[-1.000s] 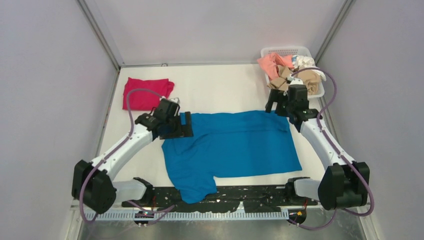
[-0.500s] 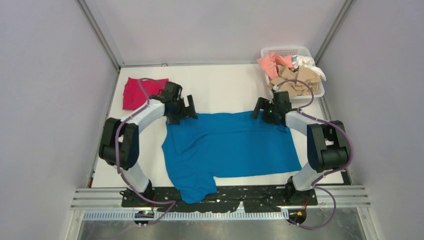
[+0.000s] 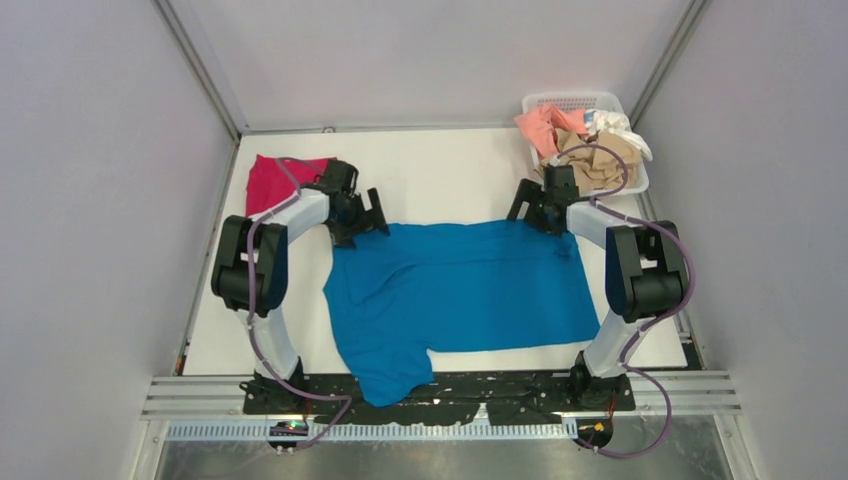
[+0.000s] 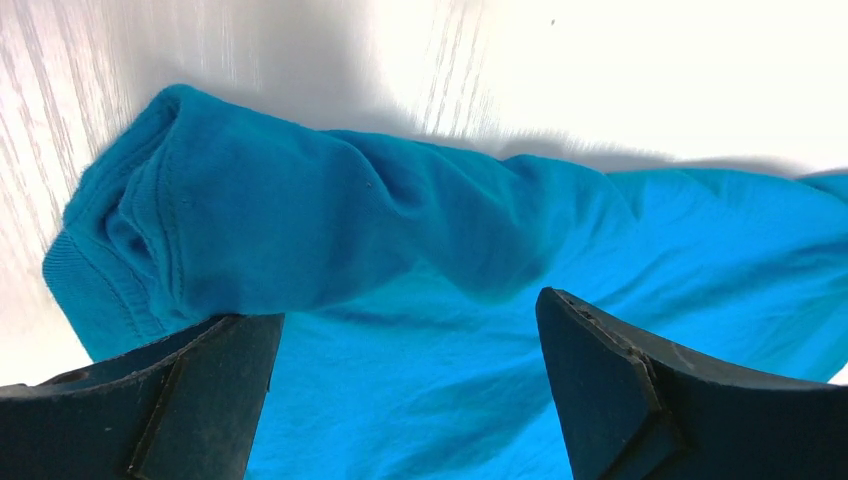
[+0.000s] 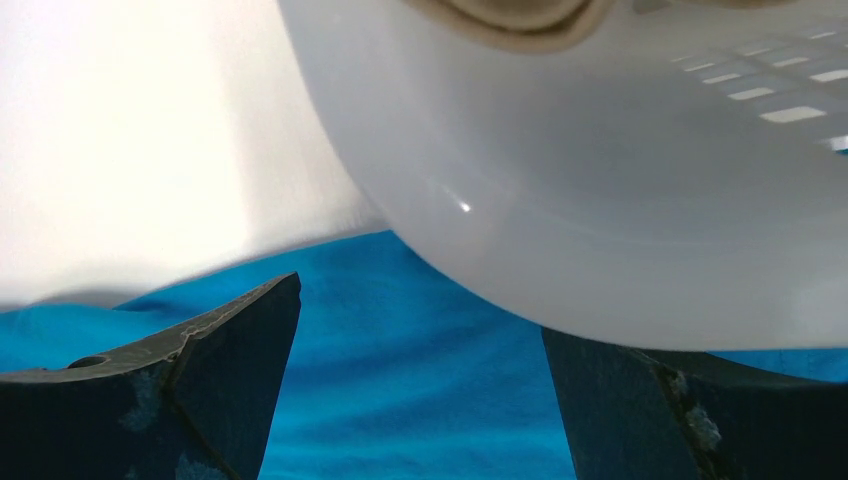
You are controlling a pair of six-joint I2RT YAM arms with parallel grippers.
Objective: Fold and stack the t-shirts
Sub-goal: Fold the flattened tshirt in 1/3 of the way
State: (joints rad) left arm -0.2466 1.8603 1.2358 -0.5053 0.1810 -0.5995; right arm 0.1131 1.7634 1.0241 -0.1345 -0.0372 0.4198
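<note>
A teal-blue t-shirt (image 3: 460, 290) lies spread flat mid-table, one sleeve hanging over the near edge. My left gripper (image 3: 365, 218) is open over its far left corner; the left wrist view shows the open gripper (image 4: 410, 330) above the shirt's rolled sleeve (image 4: 300, 230). My right gripper (image 3: 535, 210) is open at the far right corner; the right wrist view shows that gripper (image 5: 420, 310) over the teal cloth (image 5: 400, 330), empty. A folded magenta-red shirt (image 3: 270, 185) lies at the far left. Peach (image 3: 540, 128), tan (image 3: 600, 160) and white (image 3: 608, 122) shirts fill the basket.
The white plastic basket (image 3: 575, 102) stands at the far right corner, close beside my right gripper; its wall (image 5: 600, 200) looms just ahead in the right wrist view. Grey walls enclose the table on three sides. A black rail runs along the near edge.
Both arms have folded upward, their elbows raised. The left gripper has moved off the shirt's left part to its far left corner; the right gripper has shifted slightly left along the far edge.
</note>
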